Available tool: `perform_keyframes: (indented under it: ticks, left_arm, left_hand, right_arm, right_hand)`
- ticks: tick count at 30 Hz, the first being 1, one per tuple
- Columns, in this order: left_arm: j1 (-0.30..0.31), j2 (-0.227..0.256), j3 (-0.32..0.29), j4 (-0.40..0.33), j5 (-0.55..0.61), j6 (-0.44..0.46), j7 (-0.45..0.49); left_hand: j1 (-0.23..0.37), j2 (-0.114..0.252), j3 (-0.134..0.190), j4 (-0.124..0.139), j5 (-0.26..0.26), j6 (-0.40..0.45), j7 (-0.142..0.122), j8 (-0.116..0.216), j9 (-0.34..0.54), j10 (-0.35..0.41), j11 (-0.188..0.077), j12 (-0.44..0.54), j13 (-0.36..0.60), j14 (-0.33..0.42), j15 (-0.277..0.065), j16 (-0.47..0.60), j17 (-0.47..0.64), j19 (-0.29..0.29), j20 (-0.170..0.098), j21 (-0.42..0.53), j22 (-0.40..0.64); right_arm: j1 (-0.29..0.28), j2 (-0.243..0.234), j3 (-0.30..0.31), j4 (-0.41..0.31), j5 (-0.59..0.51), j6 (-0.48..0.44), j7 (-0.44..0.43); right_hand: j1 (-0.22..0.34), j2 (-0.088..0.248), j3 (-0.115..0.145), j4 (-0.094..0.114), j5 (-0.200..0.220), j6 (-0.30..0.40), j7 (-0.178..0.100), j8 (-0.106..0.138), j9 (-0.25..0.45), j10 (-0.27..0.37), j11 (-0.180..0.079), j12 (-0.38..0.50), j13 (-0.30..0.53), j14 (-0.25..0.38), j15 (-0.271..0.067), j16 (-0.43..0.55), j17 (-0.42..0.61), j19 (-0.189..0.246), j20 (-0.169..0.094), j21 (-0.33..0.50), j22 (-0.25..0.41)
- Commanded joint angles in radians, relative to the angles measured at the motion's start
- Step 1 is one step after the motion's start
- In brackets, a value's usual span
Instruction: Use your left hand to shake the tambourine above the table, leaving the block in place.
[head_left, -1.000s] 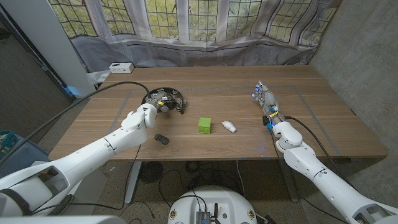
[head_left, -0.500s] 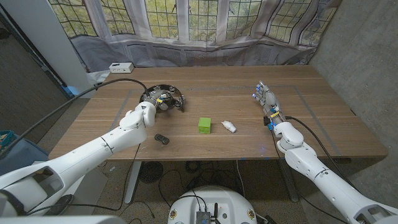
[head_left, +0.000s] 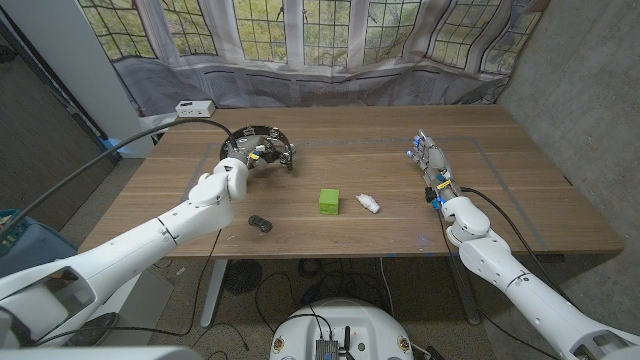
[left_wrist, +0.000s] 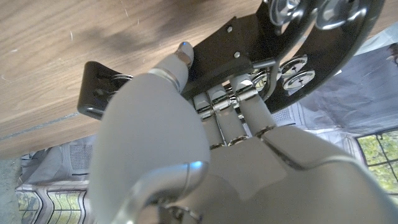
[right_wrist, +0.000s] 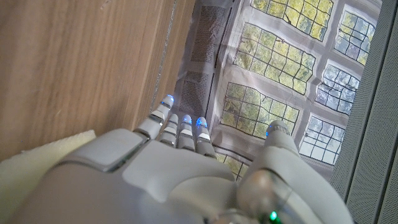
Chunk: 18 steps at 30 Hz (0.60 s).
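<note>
Most of the task looks under way: the left hand (head_left: 232, 178) has its fingers (left_wrist: 242, 118) wrapped around the black rim of the tambourine (head_left: 259, 147), thumb pressed against the frame, and in the head view the instrument appears lifted clear of the counter (head_left: 350, 220), out ahead of the hand toward the far side. The left wrist view shows the metal jingles (left_wrist: 292, 73) just beyond the fingertips and wood grain past them, with a gap that suggests the tambourine is airborne. What remains, by my judgement, is the shaking itself and then setting the instrument back down.

The green block (head_left: 328, 201) sits on the counter off to the inner side of the left hand, well apart from it and untouched. Just beside the block lies a small white object (head_left: 369, 205), and a small dark object (head_left: 260, 223) lies near the left forearm. None of these lies under the tambourine, so nothing seems to obstruct the shake.

The right hand (head_left: 429, 160) is held above the counter with fingers straight and together, holding nothing.
</note>
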Motion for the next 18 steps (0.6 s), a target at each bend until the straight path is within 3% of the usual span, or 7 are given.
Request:
perform_keyframes:
  ticks: [1, 18]
  left_arm:
    - [0.037, 0.028, -0.054, -0.059, -0.020, -0.019, 0.044]
    - [0.052, 0.086, -0.107, -0.196, 0.036, 0.020, 0.041]
  left_hand:
    - [0.011, 0.033, 0.042, 0.036, 0.006, 0.027, 0.017, 0.005, 0.005, 0.006, -0.002, 0.008, 0.007, 0.102, -0.088, -0.003, 0.003, 0.070, -0.073, 0.008, 0.005]
    - [0.001, 0.035, 0.047, 0.040, 0.007, 0.022, 0.006, 0.000, 0.007, 0.003, -0.003, 0.007, 0.024, 0.101, -0.090, -0.010, 0.004, 0.064, -0.074, 0.010, 0.006]
  right_arm:
    - [0.003, 0.002, -0.005, -0.007, 0.005, -0.003, 0.012]
    - [0.025, 0.014, -0.021, 0.008, -0.010, 0.003, 0.020]
  right_hand:
    - [0.007, -0.001, 0.002, 0.005, -0.001, 0.001, -0.006, -0.003, 0.004, 0.005, 0.002, 0.006, 0.006, 0.009, 0.002, 0.006, 0.005, 0.009, -0.002, 0.004, 0.004]
    - [0.008, 0.000, 0.002, 0.005, -0.001, 0.001, -0.003, -0.003, 0.004, 0.005, 0.000, 0.006, 0.006, 0.009, 0.002, 0.006, 0.005, 0.011, -0.003, 0.004, 0.004]
